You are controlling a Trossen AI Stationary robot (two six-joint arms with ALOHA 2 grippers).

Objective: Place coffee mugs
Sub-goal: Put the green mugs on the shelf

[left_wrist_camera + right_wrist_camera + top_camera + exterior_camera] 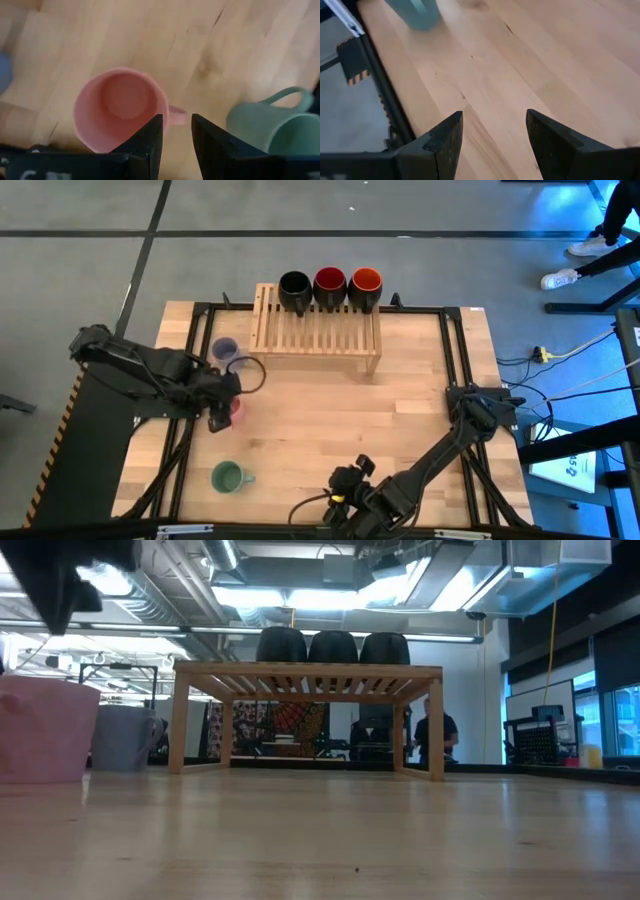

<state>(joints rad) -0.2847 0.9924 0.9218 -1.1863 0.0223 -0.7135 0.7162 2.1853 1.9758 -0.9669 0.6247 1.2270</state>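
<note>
Pink mug [120, 107], plain and unlabelled, stands upright on the tabletop [400, 410] under the left tool [176, 132], fingers parted above its handle. Green mug [229, 476] near, lavender mug [225, 349] by the rack [315, 335], three dark mugs [328, 288] on it. Right tool [492, 142] spread, empty, at the front edge.

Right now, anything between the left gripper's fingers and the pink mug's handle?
Nothing. The left wrist view shows the open left gripper just above the pink mug, its handle visible in the finger gap.
</note>
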